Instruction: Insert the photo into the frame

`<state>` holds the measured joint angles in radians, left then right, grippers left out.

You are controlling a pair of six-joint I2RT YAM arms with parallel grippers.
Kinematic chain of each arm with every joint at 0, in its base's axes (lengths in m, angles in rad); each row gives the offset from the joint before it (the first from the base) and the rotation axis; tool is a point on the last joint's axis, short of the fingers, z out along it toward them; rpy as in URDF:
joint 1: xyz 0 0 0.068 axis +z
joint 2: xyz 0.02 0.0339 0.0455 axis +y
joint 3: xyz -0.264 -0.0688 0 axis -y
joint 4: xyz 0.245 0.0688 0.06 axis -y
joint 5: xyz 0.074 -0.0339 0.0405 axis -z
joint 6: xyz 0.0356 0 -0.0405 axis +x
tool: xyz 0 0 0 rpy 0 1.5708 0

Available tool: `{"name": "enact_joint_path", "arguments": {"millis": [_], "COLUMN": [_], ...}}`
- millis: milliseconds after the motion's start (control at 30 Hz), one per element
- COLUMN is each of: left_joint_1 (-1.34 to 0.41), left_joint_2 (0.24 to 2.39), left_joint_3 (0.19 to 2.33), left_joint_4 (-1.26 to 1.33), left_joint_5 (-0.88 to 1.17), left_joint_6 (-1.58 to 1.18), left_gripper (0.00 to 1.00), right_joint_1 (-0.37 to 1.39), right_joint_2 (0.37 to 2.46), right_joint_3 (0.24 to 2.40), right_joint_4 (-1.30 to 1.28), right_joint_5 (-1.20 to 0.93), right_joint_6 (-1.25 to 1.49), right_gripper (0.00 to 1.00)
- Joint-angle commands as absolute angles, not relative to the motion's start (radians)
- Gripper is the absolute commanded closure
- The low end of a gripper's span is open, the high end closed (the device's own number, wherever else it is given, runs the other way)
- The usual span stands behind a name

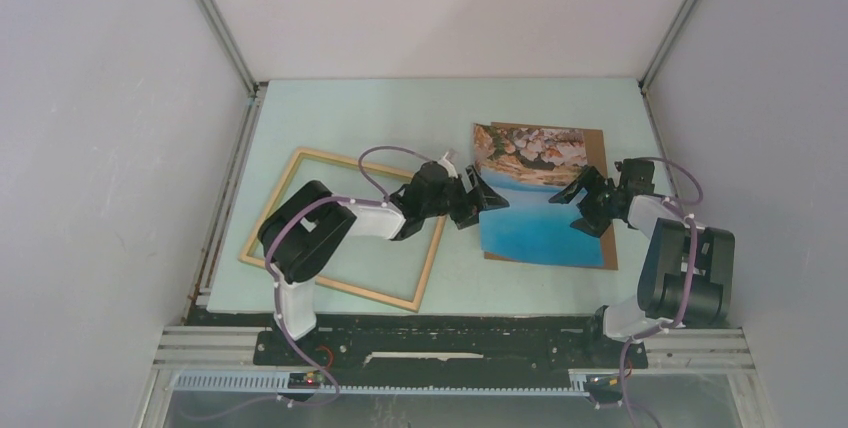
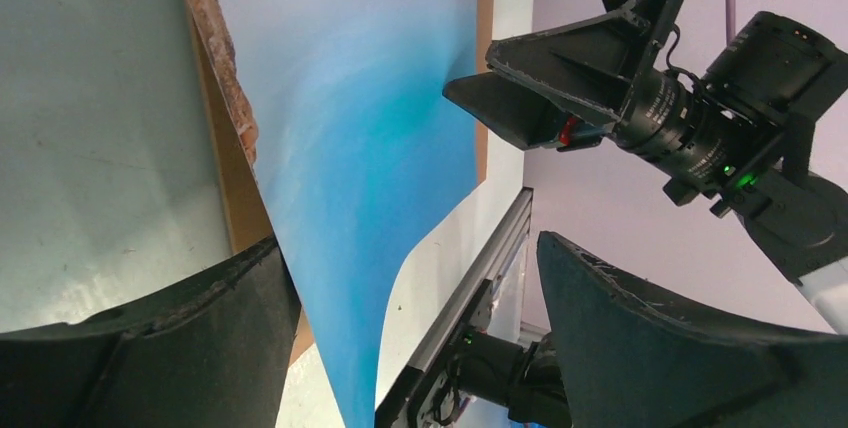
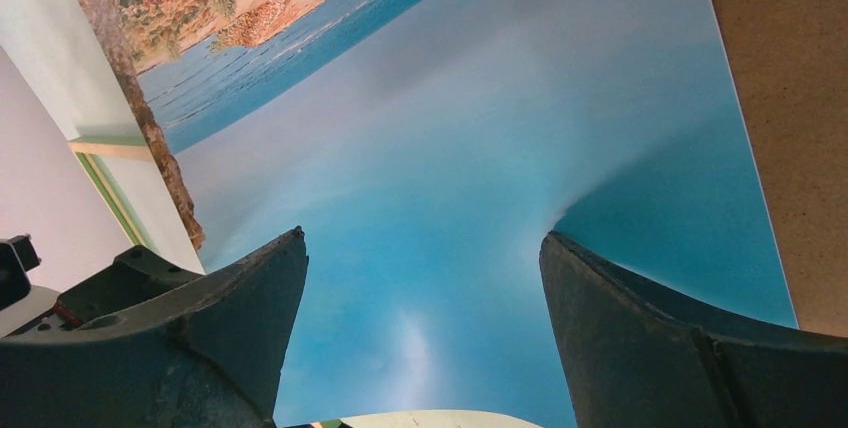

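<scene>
Photo (image 1: 535,213) lies on brown board (image 1: 597,143), right of centre, its left edge curled up. Left gripper (image 1: 490,191) sits at that edge and right gripper (image 1: 565,210) over the right edge, both with fingers wide apart. Frame (image 1: 370,295) lies left, wood face up, with a strip of table (image 1: 455,258) between it and the photo.

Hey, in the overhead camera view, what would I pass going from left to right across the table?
frame → left gripper → photo → right gripper
</scene>
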<state>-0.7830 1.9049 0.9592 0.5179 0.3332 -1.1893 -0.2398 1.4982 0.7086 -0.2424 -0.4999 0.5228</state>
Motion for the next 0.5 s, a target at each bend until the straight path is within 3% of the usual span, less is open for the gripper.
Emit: {"name": "enact_joint_path", "arguments": {"millis": [0,100,300,467], "left_joint_1": [-0.783,-0.782,-0.785,-0.785], "left_joint_2": [1.833,1.818,1.852,1.86], "left_joint_3": [0.904,0.874,0.931,0.977], "left_joint_4": [0.629,0.629,0.54,0.453], "left_joint_5": [0.347,0.301,0.285,0.253], "left_joint_6": [-1.23,-1.236,-1.187,-1.151], "left_gripper": [0.11,0.15,0.42,0.55], "right_joint_1": [-0.23,-0.229,-0.229,-0.223], "right_joint_2": [1.524,1.52,1.512,1.51], "right_joint_3": [0.683,0.683,0.682,0.683], "right_joint_4": [-0.256,-0.257,-0.258,-0.258], "right_joint_5": [-0.476,-0.476,-0.474,-0.469], "right_joint_6": [0.512,0.511,0.508,0.506], "right_gripper": [0.06,0.06,0.06,0.06]}}
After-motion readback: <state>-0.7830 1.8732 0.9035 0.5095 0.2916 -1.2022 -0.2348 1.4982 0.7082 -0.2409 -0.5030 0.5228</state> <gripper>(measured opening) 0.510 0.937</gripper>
